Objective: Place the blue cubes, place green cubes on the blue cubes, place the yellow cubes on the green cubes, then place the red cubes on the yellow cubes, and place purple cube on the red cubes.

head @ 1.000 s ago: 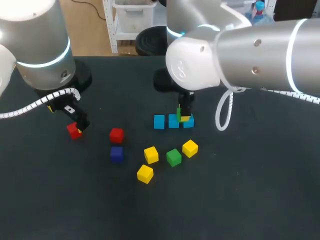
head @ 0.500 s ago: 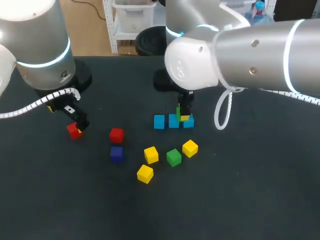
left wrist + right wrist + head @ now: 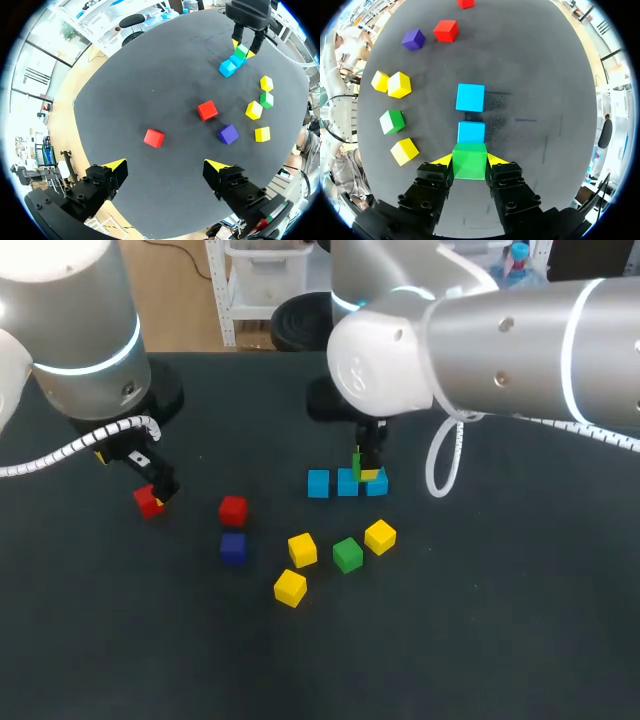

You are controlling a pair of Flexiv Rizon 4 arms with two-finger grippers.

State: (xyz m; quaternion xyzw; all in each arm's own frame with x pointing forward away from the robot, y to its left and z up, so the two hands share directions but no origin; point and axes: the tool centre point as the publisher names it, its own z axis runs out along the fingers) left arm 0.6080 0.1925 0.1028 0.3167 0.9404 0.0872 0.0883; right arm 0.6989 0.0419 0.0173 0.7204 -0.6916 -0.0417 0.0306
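The green cube (image 3: pixel 469 162) in the right gripper (image 3: pixel 469 159) covers a blue cube (image 3: pixel 380 487)

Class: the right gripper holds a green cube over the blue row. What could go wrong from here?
1. The green cube in the right gripper hides its landing spot from the wrist view, so it may land off-centre and tip off.
2. The nearest visible blue cube sits close; the gripper, if lowered, could nudge it.

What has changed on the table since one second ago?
Nothing visibly moved. The right tool stays shut on the green cube at the end of the row of blue cubes. The left tool stays open near a red cube. The loose cubes lie where they were.
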